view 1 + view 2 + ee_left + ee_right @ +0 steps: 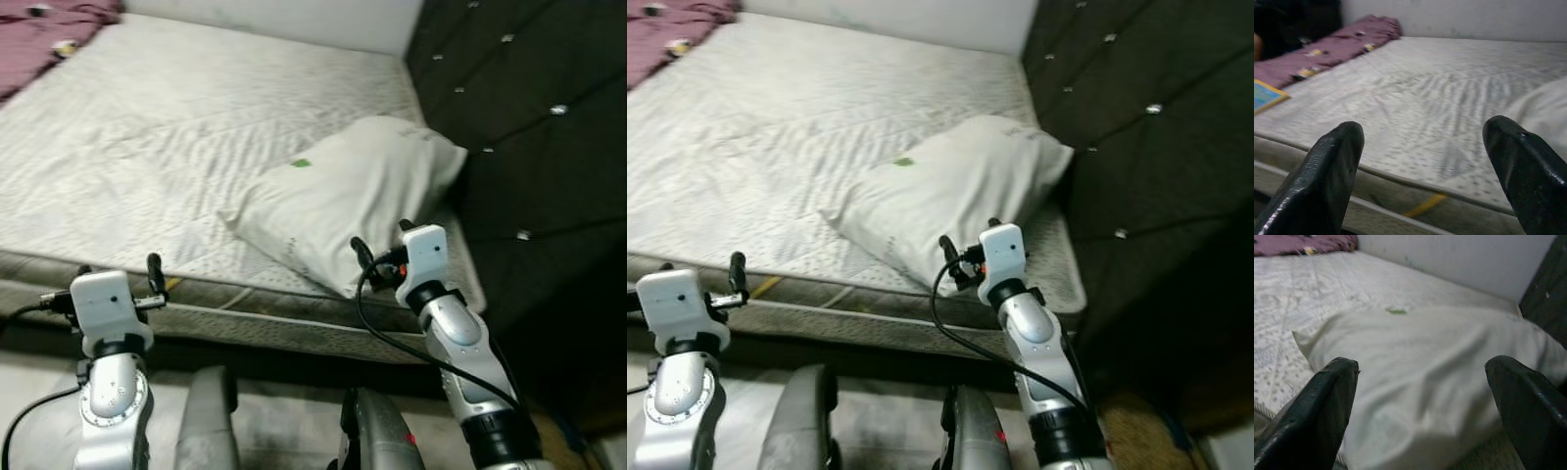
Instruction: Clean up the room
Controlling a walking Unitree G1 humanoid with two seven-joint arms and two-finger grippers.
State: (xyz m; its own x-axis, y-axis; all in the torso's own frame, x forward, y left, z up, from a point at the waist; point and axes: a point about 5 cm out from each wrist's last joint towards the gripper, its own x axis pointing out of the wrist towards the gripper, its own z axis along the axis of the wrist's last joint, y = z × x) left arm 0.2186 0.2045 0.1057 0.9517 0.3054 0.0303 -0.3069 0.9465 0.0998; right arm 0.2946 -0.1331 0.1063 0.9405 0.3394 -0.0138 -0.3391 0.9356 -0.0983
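White pillow (343, 191) lies slantwise on mattress (147, 137), toward the headboard (529, 117).

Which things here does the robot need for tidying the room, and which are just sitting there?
For the job:
- white pillow, lying askew near the mattress edge
- right gripper, open, right in front of the pillow
- left gripper, open, at the mattress edge

Just there:
- mattress
- purple blanket in the far corner
- dark tufted headboard

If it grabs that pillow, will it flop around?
Probably. The pillow looks soft and creased, so it should sag from the open right gripper. It seems plump yet light, and unlikely to roll or break.
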